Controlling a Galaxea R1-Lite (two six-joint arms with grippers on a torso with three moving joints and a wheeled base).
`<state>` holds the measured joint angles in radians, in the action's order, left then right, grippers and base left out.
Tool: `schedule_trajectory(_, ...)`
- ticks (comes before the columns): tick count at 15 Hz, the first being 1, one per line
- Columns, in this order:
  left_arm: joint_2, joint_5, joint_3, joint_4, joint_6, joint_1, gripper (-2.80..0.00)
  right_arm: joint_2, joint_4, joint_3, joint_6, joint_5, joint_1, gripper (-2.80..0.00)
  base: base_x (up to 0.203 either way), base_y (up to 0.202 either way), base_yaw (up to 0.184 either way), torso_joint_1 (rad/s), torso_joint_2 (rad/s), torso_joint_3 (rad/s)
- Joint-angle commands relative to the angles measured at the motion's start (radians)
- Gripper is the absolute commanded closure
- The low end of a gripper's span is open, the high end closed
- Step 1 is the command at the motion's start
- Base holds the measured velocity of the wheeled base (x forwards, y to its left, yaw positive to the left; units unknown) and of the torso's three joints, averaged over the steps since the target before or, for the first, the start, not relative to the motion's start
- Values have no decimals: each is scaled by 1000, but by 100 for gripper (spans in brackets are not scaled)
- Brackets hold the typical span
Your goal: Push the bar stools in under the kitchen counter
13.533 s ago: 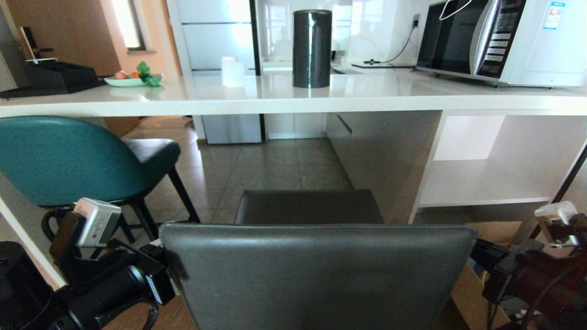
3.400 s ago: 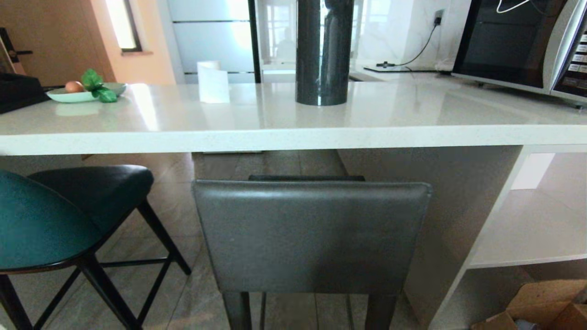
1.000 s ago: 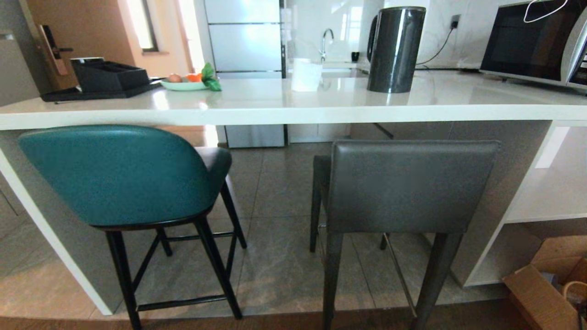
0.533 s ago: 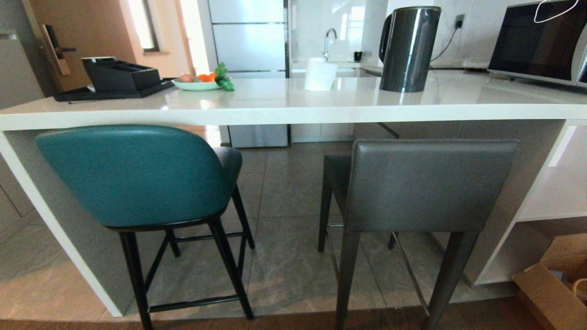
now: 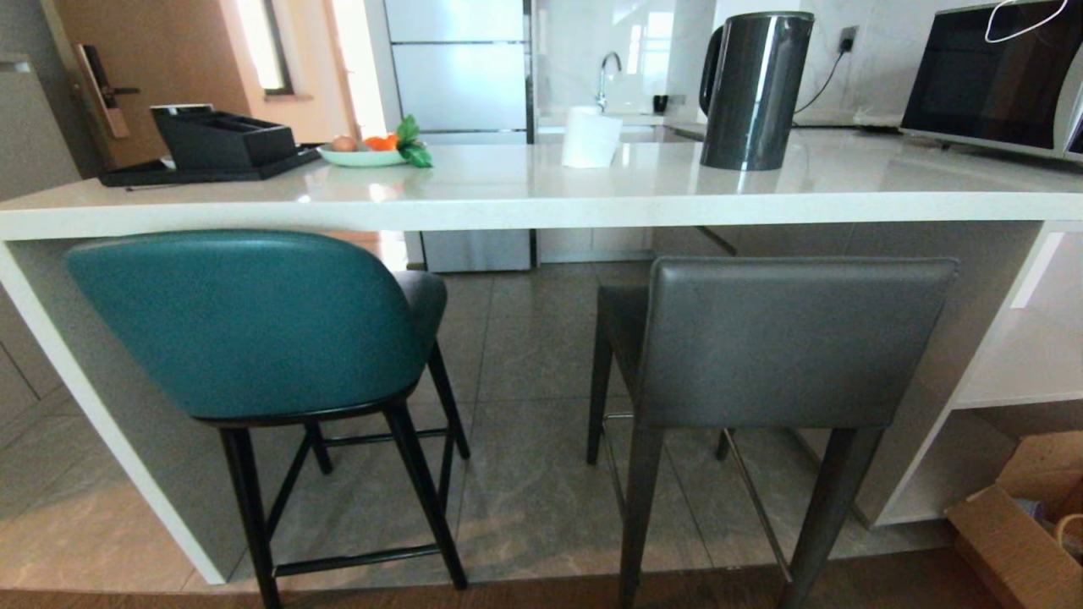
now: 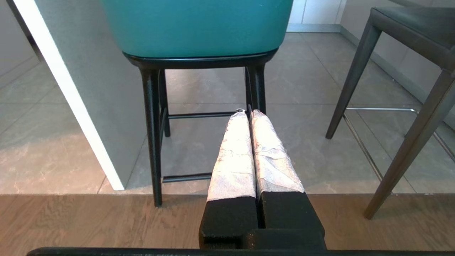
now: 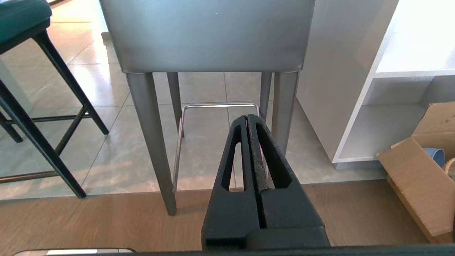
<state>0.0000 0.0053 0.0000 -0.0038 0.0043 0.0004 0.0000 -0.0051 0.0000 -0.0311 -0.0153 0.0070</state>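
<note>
**Operator:** Report gripper status, then work outward.

**Technician:** Left gripper (image 6: pixel 248 113): the two tape-wrapped fingers are pressed together, nothing between them. It is held low, behind the teal leather stool with the curved rounded back and thin black legs (image 6: pixel 199 28), and is not touching it. Right gripper (image 7: pixel 247 117): the black fingers are likewise closed on nothing, aimed at the dark grey leather stool with the rectangular back, grey legs and metal footrest (image 7: pixel 209 35), also clear of it. Neither arm appears in the head view.

**Operator:** Position of the stools relative to the counter?

**Technician:** Both stand side by side at the long glossy white stone kitchen counter (image 5: pixel 541 207). In the head view the teal stool (image 5: pixel 245 326) sits just beside the thick white side panel, and its seat reaches under the slab. The grey stool (image 5: pixel 787 338) stands near the white open shelves (image 5: pixel 1007 372), seat likewise under the slab. Both backrests remain on the robot's side of the counter edge. The rear legs of both stools rest about at the line where tile meets wood flooring.

**Operator:** Task progress?

**Technician:** Judged largely complete: both seats are tucked under. How far the backrests stand off the counter edge cannot be read reliably from this angle, so a final short push on either stool may still be required. Otherwise, nothing remains but verification.
</note>
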Motion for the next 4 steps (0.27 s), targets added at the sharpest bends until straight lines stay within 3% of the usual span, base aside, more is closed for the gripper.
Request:
schedule_trajectory(1,0,1,3,-1,0,1,0,2,-1,3,7,0,1,0,0,0,0,0,0,0)
schedule_trajectory(4,1,1,3,-1,0,0,0,2,-1,3,8,0,0,0,0,0,0,0,0,0)
